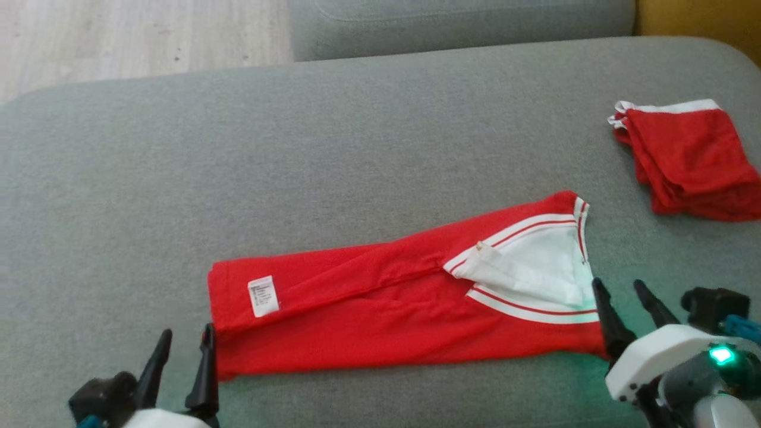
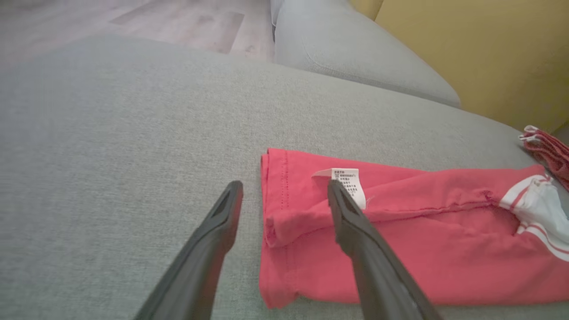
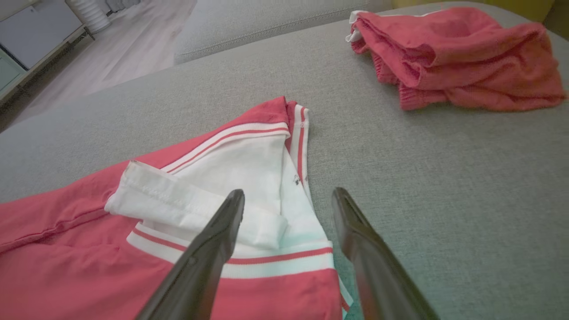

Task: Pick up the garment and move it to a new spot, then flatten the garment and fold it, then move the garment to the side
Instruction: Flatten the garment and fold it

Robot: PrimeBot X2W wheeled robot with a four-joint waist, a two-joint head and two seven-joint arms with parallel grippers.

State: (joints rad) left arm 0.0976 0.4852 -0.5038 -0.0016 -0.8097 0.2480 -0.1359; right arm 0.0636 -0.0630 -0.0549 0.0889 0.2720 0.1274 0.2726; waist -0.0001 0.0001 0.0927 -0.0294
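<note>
Okay, left first: the left gripper (image 1: 187, 342) sits at the near left, fingers spread and holding nothing. In its wrist view one finger is over bare grey sofa cushion (image 1: 297, 148) and the other over the hem (image 1: 215, 321) of the red shirt (image 1: 386, 315), so it straddles that edge. My guess is it's lined up to pinch the hem. The shirt lies flat on the near middle of the cushion, sides folded in to make a long strip, with the care label (image 1: 263, 295) face up near the hem. The long axis runs left to right, skewed slightly: the hem end points left and sits nearer, and the white striped collar (image 1: 535, 270) points right and a bit farther. The strip shape suggests the lengthwise fold is done and an end-to-end fold is due. The right gripper (image 1: 618, 288) is likewise wide open and empty, one finger over the collar, the other over cushion just beside it. One gripper at each end makes sense for lifting both ends together. At the far right, well apart, is a folded red garment (image 1: 692, 160), probably the "side" spot.
</note>
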